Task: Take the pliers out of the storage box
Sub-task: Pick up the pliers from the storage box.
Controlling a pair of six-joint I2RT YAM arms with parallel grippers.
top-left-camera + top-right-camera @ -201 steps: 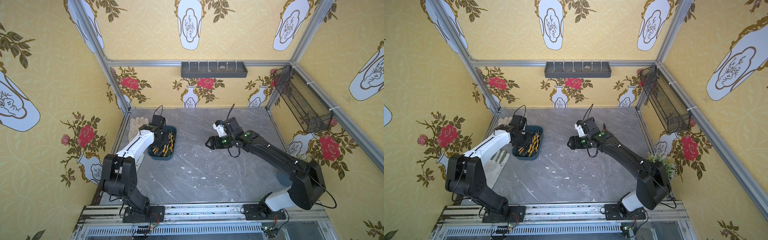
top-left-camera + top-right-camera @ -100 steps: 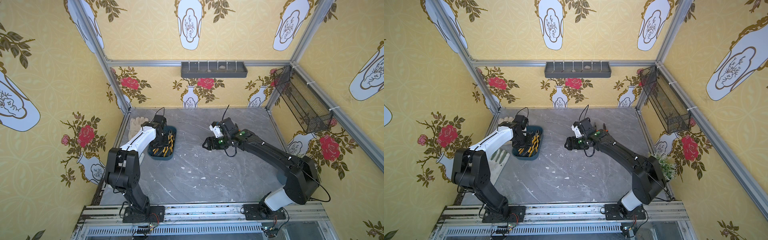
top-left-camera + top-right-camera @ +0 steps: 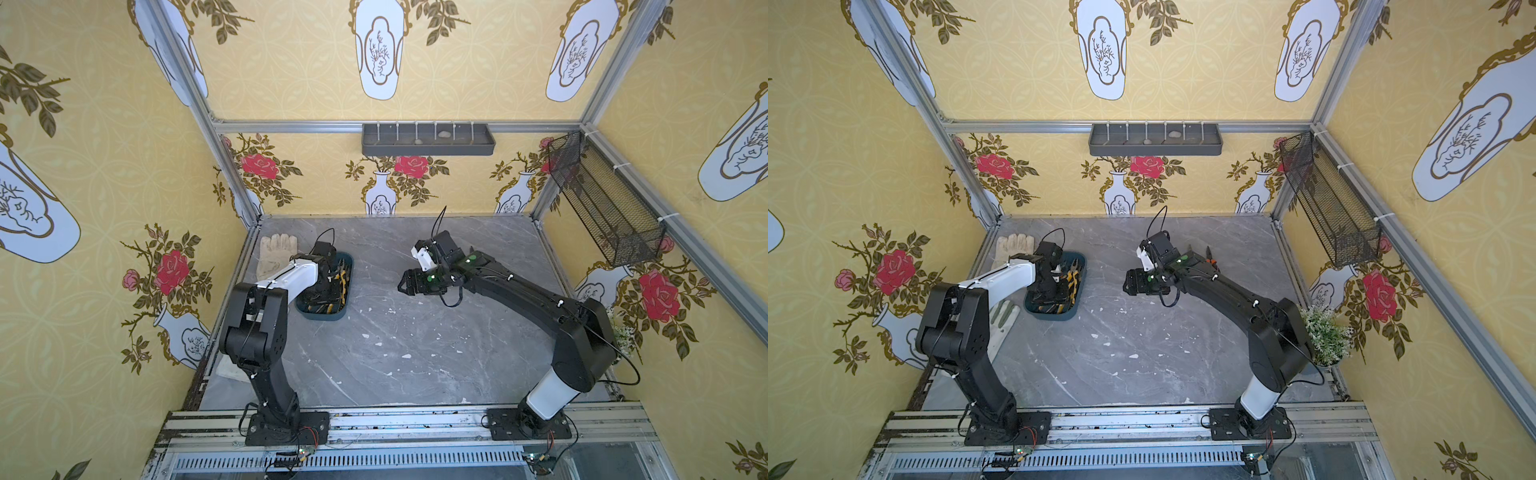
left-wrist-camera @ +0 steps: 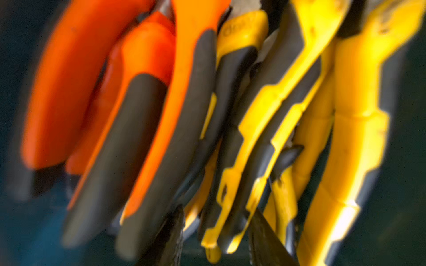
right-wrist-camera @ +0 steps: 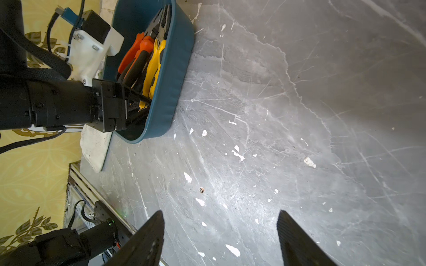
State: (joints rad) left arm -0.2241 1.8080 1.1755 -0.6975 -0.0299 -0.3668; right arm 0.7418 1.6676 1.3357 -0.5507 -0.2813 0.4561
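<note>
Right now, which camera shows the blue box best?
The right wrist view: the storage box is big and sharp there, wall and inside both showing. In both top views the box is small, partly under the left arm. The left wrist view shows mostly plier handles, with only blurry teal edges.

Yellow floral walls [image 3: 104,174], grey marble floor [image 3: 395,353]

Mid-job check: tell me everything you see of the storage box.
The storage box is a shallow dark teal tub, plastic by its look, with rounded corners, sitting flat on the grey table near its left edge. Orange and yellow pliers lie inside, and the left gripper reaches in among them.
</note>
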